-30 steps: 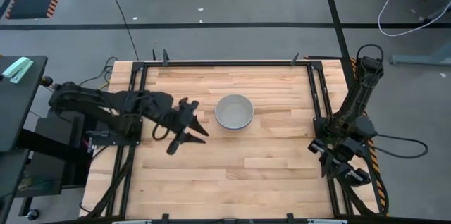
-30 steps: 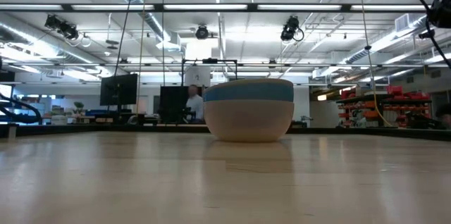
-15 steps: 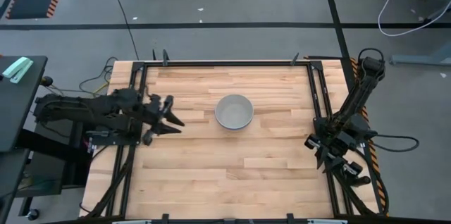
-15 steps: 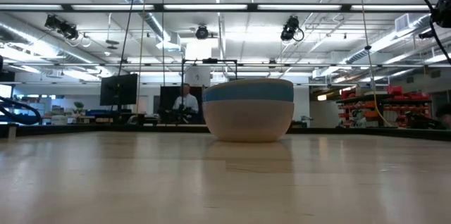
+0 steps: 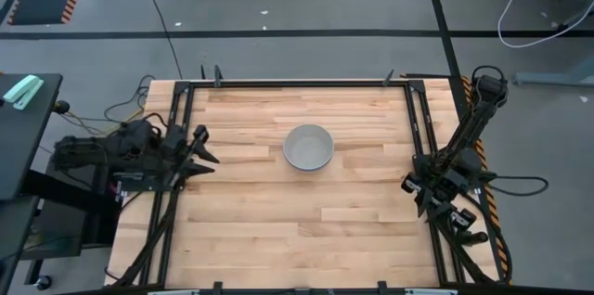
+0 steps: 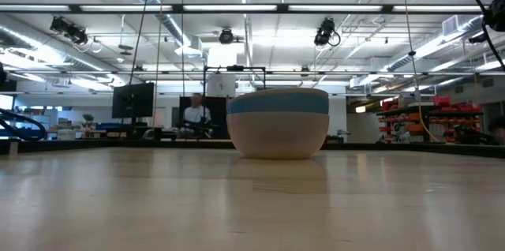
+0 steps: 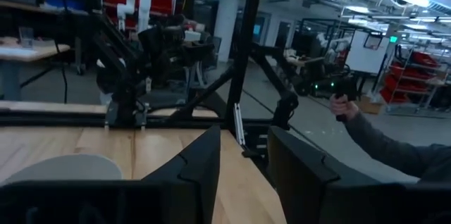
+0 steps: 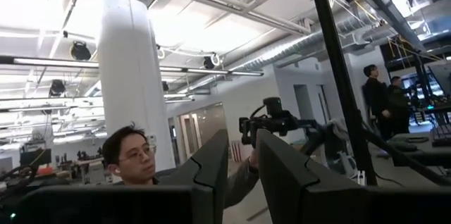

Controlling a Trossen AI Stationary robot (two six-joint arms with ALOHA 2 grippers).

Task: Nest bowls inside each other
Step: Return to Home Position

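Note:
The three bowls [image 5: 308, 147] stand nested as one stack on its base near the table's middle. From above only the pale grey-white inside shows. In the low view the bowl stack [image 6: 278, 122] shows a salmon-beige bowl outermost, a blue band above it and a pale rim on top. My left gripper [image 5: 202, 151] is open over the table's left edge, well to the left of the stack; in its wrist view the left gripper [image 7: 243, 175] points across the table past the grey-white bowl rim [image 7: 60, 168]. My right gripper [image 5: 416, 188] is open at the table's right edge.
The black frame rails [image 5: 182, 137] run along the left, right and far sides of the table. Bare wood lies all around the stack. A person [image 8: 134, 157] sits beyond the table, and a sleeve and hand [image 7: 352, 111] show in the left wrist view.
My left arm has drawn back from beside the bowl stack toward the table's left edge, and its gripper is now over the left frame rail. My right gripper has shifted a little at the right edge. The bowl stack has stayed where it was.

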